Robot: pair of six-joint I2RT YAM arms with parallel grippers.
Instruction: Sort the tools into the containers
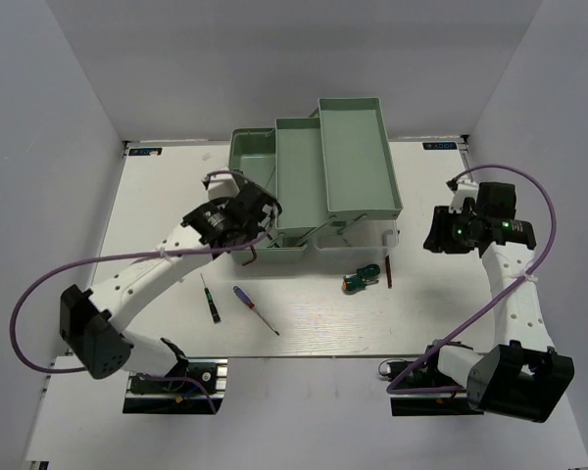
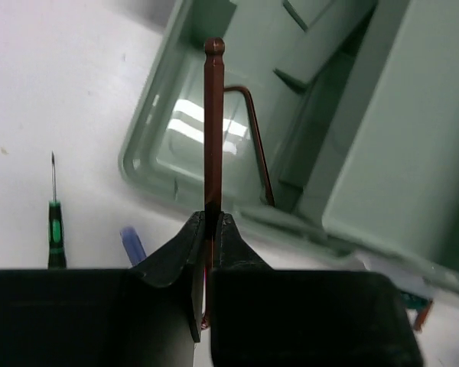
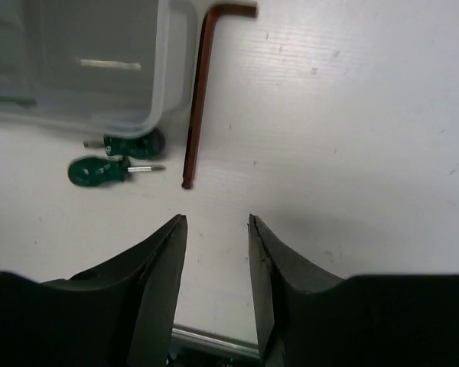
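Black with a green band, a slim screwdriver (image 1: 209, 299) lies on the white table (image 1: 157, 196) at the left, not yet sorted, and a blue-handled screwdriver (image 1: 250, 305) lies just beside it to the right. Above them the left gripper (image 2: 210, 225) is clamped tight on the shank of a reddish-brown hex key (image 2: 213, 115), holding it out over the near corner of the mint-green toolbox base (image 1: 247, 155), so I'd say this one is about to be dropped in. A second hex key (image 2: 256, 141) already leans inside that base, the only tool I can see put away. The two long trays (image 1: 358, 157) swung out above the base show no tools from overhead. Further right, just in front of the box, two stubby green screwdrivers (image 3: 107, 168) sit close together on the table, with a third hex key (image 3: 195, 99) lying just beside them. At the far right the right gripper (image 3: 214, 229) hovers over the bare table near that key, its jaws parted a moderate way with nothing between them. By my count one tool is stowed, one is in hand, and five wait on the table, so the job is barely begun.
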